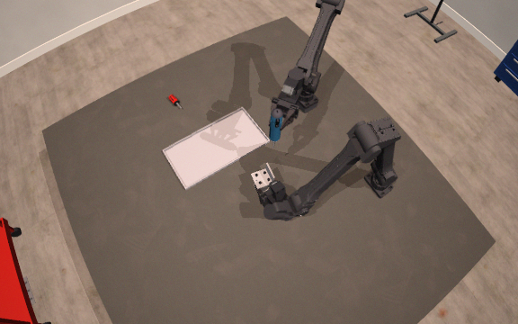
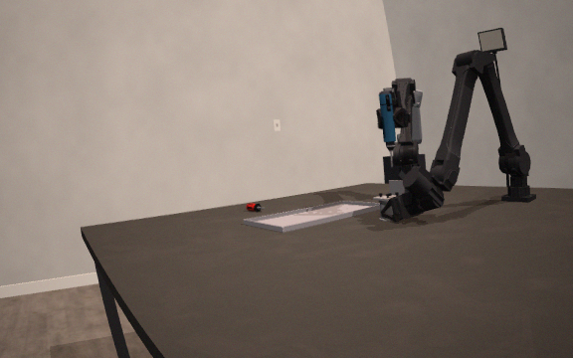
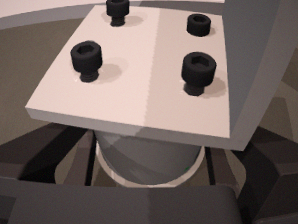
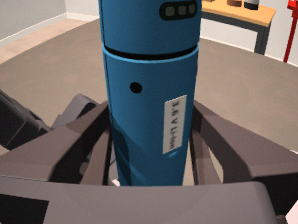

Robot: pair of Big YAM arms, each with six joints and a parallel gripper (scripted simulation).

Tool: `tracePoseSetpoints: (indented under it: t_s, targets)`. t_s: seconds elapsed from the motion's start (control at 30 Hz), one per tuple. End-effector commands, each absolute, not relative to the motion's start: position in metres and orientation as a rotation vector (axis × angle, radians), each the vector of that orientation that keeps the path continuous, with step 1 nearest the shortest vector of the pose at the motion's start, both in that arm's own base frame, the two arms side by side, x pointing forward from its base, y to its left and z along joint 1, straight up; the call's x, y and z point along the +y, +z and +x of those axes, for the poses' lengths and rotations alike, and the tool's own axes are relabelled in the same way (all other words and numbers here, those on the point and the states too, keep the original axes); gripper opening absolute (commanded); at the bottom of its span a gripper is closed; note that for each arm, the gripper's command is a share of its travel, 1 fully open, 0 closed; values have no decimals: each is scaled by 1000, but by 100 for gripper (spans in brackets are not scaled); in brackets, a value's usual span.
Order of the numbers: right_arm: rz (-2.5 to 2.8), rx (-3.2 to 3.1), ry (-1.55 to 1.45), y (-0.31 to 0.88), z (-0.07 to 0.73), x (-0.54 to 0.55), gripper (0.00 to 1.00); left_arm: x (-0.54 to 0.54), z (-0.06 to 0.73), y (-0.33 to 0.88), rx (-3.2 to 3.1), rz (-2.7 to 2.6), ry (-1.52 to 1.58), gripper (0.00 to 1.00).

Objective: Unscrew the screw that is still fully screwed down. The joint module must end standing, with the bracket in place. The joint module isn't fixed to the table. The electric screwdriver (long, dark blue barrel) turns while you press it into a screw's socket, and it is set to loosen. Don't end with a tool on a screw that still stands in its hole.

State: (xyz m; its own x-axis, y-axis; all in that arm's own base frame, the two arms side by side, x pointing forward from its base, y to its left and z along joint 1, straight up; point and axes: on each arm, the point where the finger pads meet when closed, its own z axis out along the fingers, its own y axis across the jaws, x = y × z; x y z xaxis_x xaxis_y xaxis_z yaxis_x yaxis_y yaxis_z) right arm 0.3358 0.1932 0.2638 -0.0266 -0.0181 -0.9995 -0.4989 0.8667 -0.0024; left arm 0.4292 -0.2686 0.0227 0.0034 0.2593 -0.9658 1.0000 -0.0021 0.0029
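Observation:
The joint module (image 3: 150,145) stands upright under the pale bracket (image 1: 263,177) (image 2: 383,198) (image 3: 135,100). In the left wrist view, three black screws (image 3: 86,57) (image 3: 198,70) (image 3: 118,9) stand raised with shank showing; the far right screw (image 3: 198,25) sits down on the plate, beside the bracket's upright wall (image 3: 260,65). My left gripper (image 1: 263,191) (image 3: 150,111) is shut on the module, one finger each side below the plate. My right gripper (image 1: 276,121) (image 2: 387,117) (image 4: 150,110) is shut on the blue electric screwdriver (image 1: 275,132) (image 2: 389,130) (image 4: 145,117), held upright in the air, bit down, away from the bracket.
A shallow white tray (image 1: 196,157) (image 2: 291,219) lies beside the module, with its near corner close to the screwdriver in the top view. A small red screwdriver (image 1: 174,100) (image 2: 253,207) lies beyond the tray. The left arm's forearm (image 1: 326,177) reaches in low to the module.

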Motion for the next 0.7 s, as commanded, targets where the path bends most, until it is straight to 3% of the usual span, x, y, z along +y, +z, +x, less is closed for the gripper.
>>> tracePoseSetpoints:
  t_s: [0.0,0.67]
  targets:
    - [-396,1426,415,326,349,204,42,-271,437,30,1376,1404,-1056,59]
    - [-396,1427,414,325,363,211,42,-271,437,30,1376,1404,-1056,59]
